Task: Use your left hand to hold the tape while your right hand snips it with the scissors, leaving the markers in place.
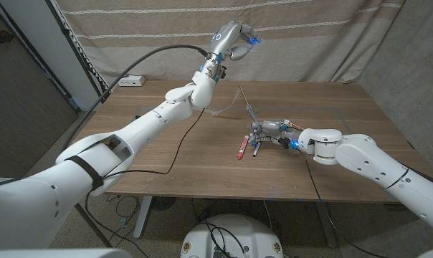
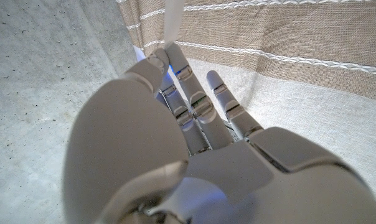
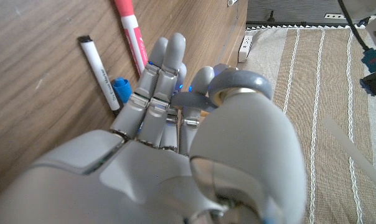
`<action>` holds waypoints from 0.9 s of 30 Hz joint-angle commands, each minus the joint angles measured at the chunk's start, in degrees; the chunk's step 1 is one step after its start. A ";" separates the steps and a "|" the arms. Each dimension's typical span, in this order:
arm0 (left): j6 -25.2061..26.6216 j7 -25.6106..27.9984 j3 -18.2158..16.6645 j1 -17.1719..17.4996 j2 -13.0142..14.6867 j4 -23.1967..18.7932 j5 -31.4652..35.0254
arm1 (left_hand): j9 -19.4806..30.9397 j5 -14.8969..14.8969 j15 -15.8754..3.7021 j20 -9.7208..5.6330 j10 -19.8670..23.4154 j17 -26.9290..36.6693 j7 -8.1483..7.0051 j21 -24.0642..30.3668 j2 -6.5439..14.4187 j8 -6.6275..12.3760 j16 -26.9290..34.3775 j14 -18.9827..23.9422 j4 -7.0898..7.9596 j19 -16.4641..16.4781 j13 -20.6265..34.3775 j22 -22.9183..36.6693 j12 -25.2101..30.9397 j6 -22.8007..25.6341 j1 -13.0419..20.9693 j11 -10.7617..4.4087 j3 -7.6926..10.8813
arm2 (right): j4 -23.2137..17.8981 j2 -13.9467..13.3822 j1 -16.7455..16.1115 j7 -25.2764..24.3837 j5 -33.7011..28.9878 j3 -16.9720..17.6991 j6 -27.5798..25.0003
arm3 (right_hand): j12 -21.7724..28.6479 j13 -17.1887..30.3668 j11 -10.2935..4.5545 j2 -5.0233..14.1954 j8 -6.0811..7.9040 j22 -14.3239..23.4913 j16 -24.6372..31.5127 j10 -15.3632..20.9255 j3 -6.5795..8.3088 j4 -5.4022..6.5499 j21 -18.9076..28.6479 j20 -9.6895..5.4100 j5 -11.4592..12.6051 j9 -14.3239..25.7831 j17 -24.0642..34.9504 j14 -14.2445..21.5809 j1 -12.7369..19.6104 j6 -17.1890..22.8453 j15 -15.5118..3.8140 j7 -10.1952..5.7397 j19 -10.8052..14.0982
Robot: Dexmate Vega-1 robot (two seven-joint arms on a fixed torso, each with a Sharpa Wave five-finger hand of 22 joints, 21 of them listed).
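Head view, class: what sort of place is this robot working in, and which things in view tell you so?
Probably a makeshift lab or workshop: a wooden table before a hung striped cloth backdrop, bare concrete walls, and a power strip with loose cables.

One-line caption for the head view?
Left hand lifts tape strip above table; right hand beside markers.
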 commanded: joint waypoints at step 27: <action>-1.74 2.78 -0.01 -0.22 0.37 2.24 0.62 | 0.16 0.48 -0.58 -7.82 0.30 2.06 -0.27 0.66 0.60 0.60 0.34 0.79 0.01 -0.47 0.13 -0.01 0.31 -0.32 0.00 -0.21 -0.19 | -0.44 -0.20 0.15 0.00 -0.39 -0.26 0.22 | -5.21 -12.79 -11.64 3.17 -2.30 -1.67 -8.80 10.48 -1.66 2.84 4.91 0.87 -10.82 -5.90 -7.73 5.48 -1.91 -6.39 -11.56 -1.42 -4.58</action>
